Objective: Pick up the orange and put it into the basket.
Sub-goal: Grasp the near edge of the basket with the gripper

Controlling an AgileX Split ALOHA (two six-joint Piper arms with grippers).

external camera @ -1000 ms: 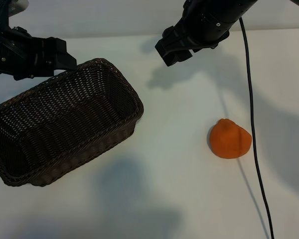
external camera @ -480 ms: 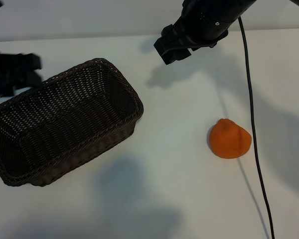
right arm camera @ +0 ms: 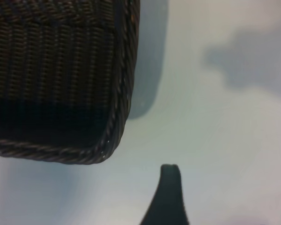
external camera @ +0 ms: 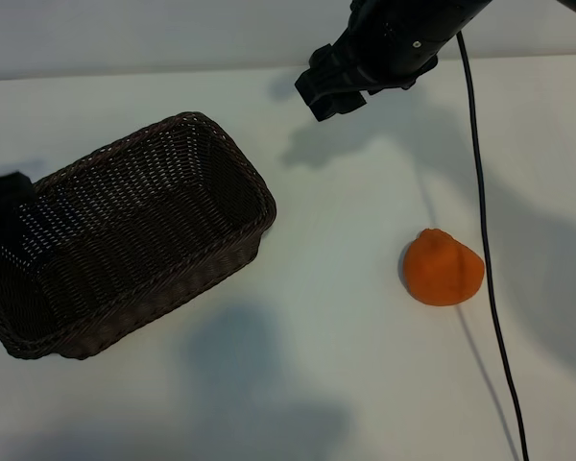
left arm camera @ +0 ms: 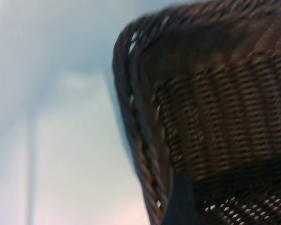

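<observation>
The orange (external camera: 444,269) lies alone on the white table, to the right of centre. The basket (external camera: 232,160), dark brown wicker, sits at the left with nothing inside. My right gripper (external camera: 328,94) hangs at the back of the table, above bare surface between basket and orange, well away from the orange. One of its dark fingers (right arm camera: 170,187) shows in the right wrist view near a corner of the basket (right arm camera: 107,140), holding nothing. My left gripper (external camera: 2,200) is a dark shape at the left edge beside the basket; one finger (left arm camera: 179,202) shows against the basket's rim (left arm camera: 131,98).
A black cable (external camera: 485,250) runs down the table just right of the orange. Open white surface (external camera: 336,230) lies between basket and orange and along the front.
The left arm has swung from behind the basket's far corner to the left edge of the view, mostly out of sight. The right gripper has crept slightly back. Orange and basket have not moved.
</observation>
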